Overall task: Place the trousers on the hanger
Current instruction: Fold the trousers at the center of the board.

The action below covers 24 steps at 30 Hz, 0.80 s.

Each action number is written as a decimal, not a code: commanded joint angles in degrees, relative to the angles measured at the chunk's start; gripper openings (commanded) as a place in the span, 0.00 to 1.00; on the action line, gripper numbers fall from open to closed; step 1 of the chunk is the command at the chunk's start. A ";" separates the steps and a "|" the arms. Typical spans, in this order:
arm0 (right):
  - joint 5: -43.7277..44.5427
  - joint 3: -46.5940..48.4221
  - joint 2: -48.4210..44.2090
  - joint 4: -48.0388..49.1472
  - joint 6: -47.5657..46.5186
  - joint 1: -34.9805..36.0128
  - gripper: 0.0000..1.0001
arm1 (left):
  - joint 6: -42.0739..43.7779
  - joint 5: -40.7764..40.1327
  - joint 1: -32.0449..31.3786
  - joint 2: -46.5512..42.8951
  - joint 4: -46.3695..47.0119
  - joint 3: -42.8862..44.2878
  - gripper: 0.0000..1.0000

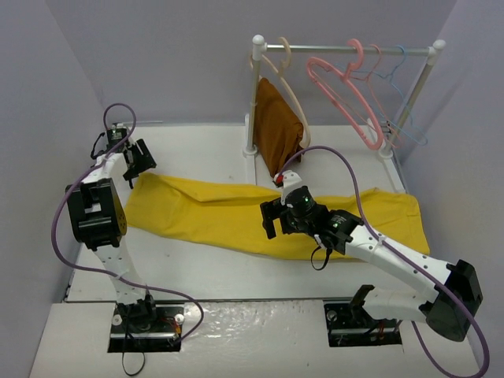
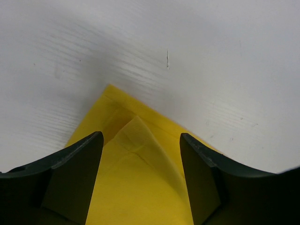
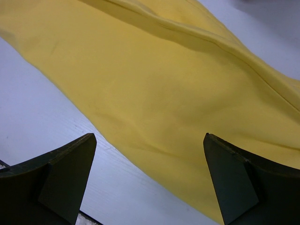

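Note:
The yellow trousers (image 1: 205,209) lie flat across the table from left to right. My left gripper (image 1: 142,164) hovers at their left end; in the left wrist view its open jaws (image 2: 140,136) straddle a folded corner of the trousers (image 2: 136,178) without pinching it. My right gripper (image 1: 272,220) is over the middle of the trousers, open, and the right wrist view shows its jaws (image 3: 149,136) spanning the near edge of the trousers (image 3: 164,70) with nothing held. The pink hanger (image 1: 344,101) hangs by its hook on the rail (image 1: 323,49) at the back right.
The rail stands on two white posts (image 1: 254,94). A beige hanger (image 1: 285,67) on it carries a rust-brown cloth (image 1: 276,130). A second thin pink hanger and a light blue one (image 1: 403,94) hang at its right end. Walls close in the sides and back.

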 commanded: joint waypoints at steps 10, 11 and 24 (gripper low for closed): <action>-1.57 -0.30 2.72 3.39 0.12 -0.25 0.95 | 0.26 1.11 -0.10 1.86 0.52 2.59 0.51; -1.60 -0.36 2.91 3.39 0.22 -0.22 0.95 | 0.29 1.17 -0.13 2.20 0.48 2.82 0.49; -0.87 -1.14 1.57 3.30 1.25 -0.31 0.95 | 1.13 -4.16 -0.30 -1.79 -8.02 8.95 0.00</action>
